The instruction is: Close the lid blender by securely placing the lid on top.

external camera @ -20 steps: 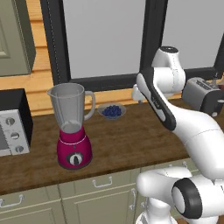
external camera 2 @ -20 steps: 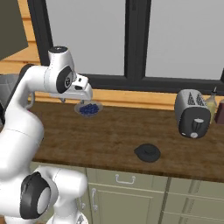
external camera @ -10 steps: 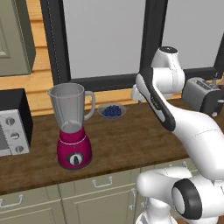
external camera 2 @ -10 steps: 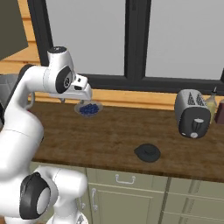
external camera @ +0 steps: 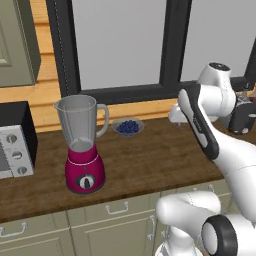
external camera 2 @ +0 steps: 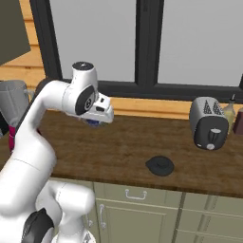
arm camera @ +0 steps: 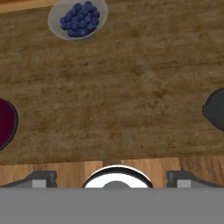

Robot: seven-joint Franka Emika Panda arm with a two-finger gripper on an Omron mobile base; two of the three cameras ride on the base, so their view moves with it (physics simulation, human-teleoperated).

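The blender (external camera: 82,145) stands on the wooden counter at the left, a clear open-topped jar on a magenta base; the edge of that base (arm camera: 6,124) shows at the left of the hand view. The lid (external camera 2: 160,165), a flat black round cap, lies on the counter near the front edge, right of the arm, and its rim (arm camera: 215,109) shows at the right of the hand view. My gripper (external camera 2: 100,114) hangs above the counter between blender and lid, pointing down. Its fingertips (arm camera: 41,178) stand wide apart, open, with nothing between them.
A small bowl of blueberries (external camera: 127,126) sits at the back of the counter, below the hand. A silver toaster (external camera 2: 209,124) and bottles (external camera 2: 232,111) stand at the right. A toaster oven (external camera: 12,140) stands left of the blender. Window frame runs behind.
The arm's upper part and the hand have swung to the right and slightly lower, towards the lid's side. Blender, lid and bowl have not moved.
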